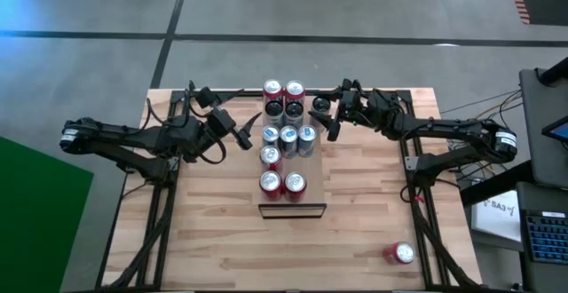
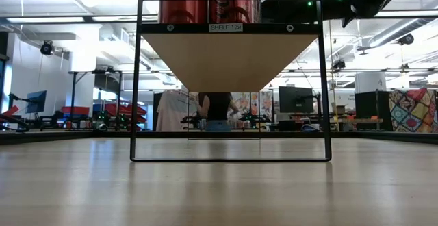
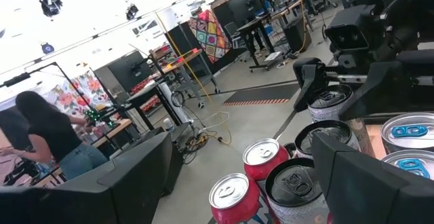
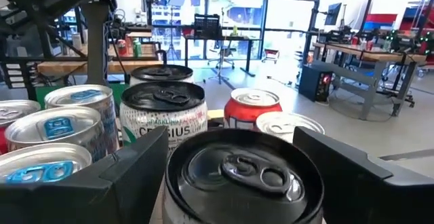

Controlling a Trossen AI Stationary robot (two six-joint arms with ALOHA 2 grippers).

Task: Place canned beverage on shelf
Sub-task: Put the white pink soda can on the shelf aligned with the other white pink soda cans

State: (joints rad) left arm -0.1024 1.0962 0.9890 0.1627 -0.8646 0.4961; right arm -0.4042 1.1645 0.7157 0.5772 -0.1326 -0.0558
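shelf: long raised light-wood board w/ dark front edge [image 1: 292,209], mid desk; long axis runs from near edge to far edge of the planked wooden desk [image 1: 222,231], dark-edged short end toward the near side
cans on shelf: upright in rows down its length – two red cans [image 1: 282,183] nearest the dark end, one red behind them, three silver cans w/ blue tabs [image 1: 288,139], then dark-topped cans, two red at the far end
can in right fingers: black-topped can [image 4: 245,176] upright at the shelf's far right side; long axis vertical, pull-tab up
right gripper [image 1: 327,120]: at far right of the can group; fingers spread wide, one either side of the black-topped can; can't tell if they touch it
left gripper [image 1: 241,131]: just left of the shelf, beside the silver row; fingers apart, nothing between them
stray can: red can w/ silver top [image 1: 400,254] alone near the desk's near right corner, well apart from shelf
high view only: full layout, stray can, both arms
low view only: shelf from below in a black metal frame [image 2: 230,79], underside of board, red can bottoms above it
wrist views only: can tops close up; left wrist and low views: person in dark top [image 3: 51,139] in the room behind
writing: "SHELF 1…" tag [image 2: 226,27] on frame; white can w/ dark top [image 4: 163,112] reads partly "C…SIUS", rest hidden
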